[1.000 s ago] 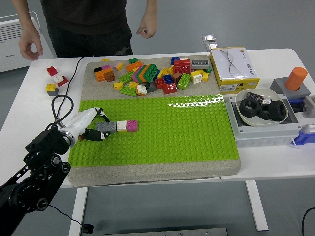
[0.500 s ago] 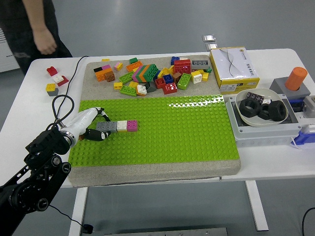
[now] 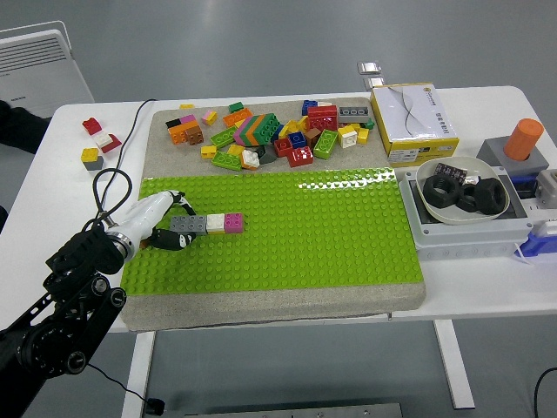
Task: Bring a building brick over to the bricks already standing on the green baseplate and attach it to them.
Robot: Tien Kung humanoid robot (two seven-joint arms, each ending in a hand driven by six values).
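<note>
A short row of bricks stands on the green baseplate [image 3: 331, 235] at its left side: a grey brick [image 3: 188, 224], a white brick [image 3: 215, 223] and a magenta brick [image 3: 234, 222], joined end to end. My left hand [image 3: 171, 223] reaches in from the lower left. Its white fingers [image 3: 153, 207] curl around the grey brick's left end, dark fingertips behind and thumb in front. The grey brick sits flush against the white one. My right arm is out of sight.
A heap of loose coloured bricks [image 3: 270, 135] lies on the grey mat behind the baseplate. A few more bricks [image 3: 97, 139] sit at the far left. A yellow-white box [image 3: 413, 117], a bowl of black rings [image 3: 463, 190] and an orange cylinder [image 3: 524, 139] stand on the right. A black cable [image 3: 113, 187] loops beside my hand.
The person at the far side has walked off to the left; only a dark bit remains at the left edge. My left hand and the brick row have not moved.
</note>
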